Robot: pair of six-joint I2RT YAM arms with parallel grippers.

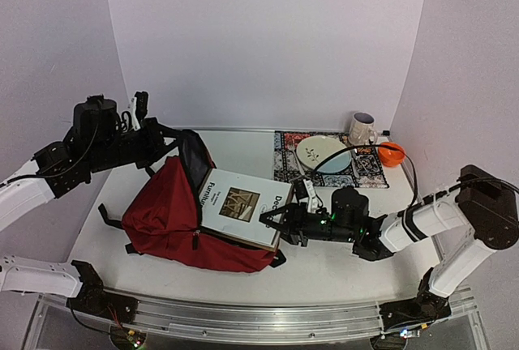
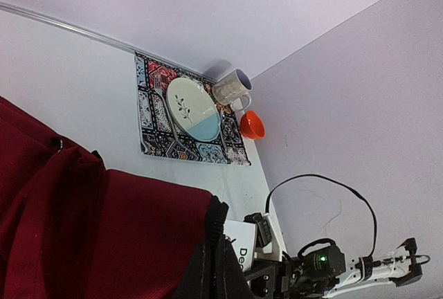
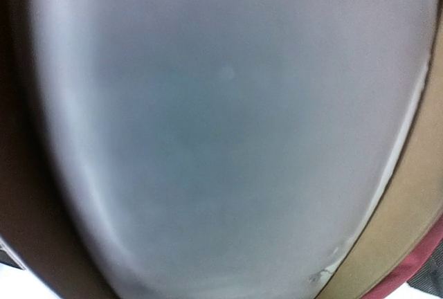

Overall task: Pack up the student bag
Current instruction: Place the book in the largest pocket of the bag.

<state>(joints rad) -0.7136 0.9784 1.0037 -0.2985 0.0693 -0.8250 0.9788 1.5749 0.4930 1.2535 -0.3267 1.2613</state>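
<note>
The student bag (image 1: 166,219), dark red with black lining, lies at the left of the table. My left gripper (image 1: 165,146) is shut on its black top flap (image 1: 193,155) and holds the mouth open. In the left wrist view, the black left fingers show at the bottom middle, beside the red fabric. A white book (image 1: 238,206) lies tilted, its left part at the bag's mouth. My right gripper (image 1: 278,222) is shut on the book's right edge. The right wrist view is filled by the blurred white cover (image 3: 221,133), with a bit of red bag (image 3: 419,278) at its corner.
A patterned mat (image 1: 365,173) lies at the back right with a pale plate (image 1: 323,154), a mug (image 1: 362,129) and an orange bowl (image 1: 391,154). They also show in the left wrist view: mat (image 2: 149,115), plate (image 2: 194,109), mug (image 2: 232,90), bowl (image 2: 252,125). White walls close three sides.
</note>
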